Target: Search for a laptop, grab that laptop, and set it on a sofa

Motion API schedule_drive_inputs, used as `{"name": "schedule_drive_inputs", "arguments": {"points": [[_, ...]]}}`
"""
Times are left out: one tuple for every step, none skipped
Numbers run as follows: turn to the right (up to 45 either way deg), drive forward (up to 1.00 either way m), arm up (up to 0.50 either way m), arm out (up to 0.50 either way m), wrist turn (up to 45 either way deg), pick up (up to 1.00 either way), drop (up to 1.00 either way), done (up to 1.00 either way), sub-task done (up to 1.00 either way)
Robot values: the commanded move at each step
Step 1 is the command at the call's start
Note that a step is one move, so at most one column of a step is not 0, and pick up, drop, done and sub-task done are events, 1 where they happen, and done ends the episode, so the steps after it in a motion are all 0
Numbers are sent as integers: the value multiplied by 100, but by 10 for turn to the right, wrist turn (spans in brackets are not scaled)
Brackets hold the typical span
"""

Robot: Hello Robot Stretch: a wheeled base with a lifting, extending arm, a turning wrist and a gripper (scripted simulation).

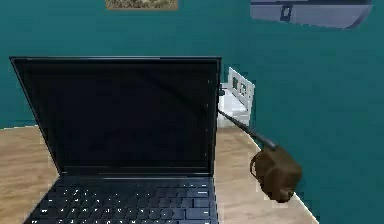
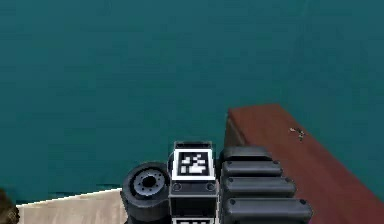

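The gripper [image 2: 148,190], a dark round body beside a white marker square [image 2: 193,165] low in the arm side view, hides its far end, so I cannot tell whether it holds anything. The laptop [image 1: 120,110] stands open, screen black, on a light wooden surface [image 1: 20,150] at the forward view's left.

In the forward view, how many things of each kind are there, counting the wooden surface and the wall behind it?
Laptop: 1
Brown lump on a dark rod: 1
White wall fitting: 1
Wall picture: 1
Grey thing up high: 1
Wooden surface: 1
Wall: 1
Total: 7
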Motion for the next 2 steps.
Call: {"name": "schedule_drive_inputs", "arguments": {"points": [[-450,0,0,0,0,0,0,0,0],[-300,0,0,0,0,0,0,0,0]]}}
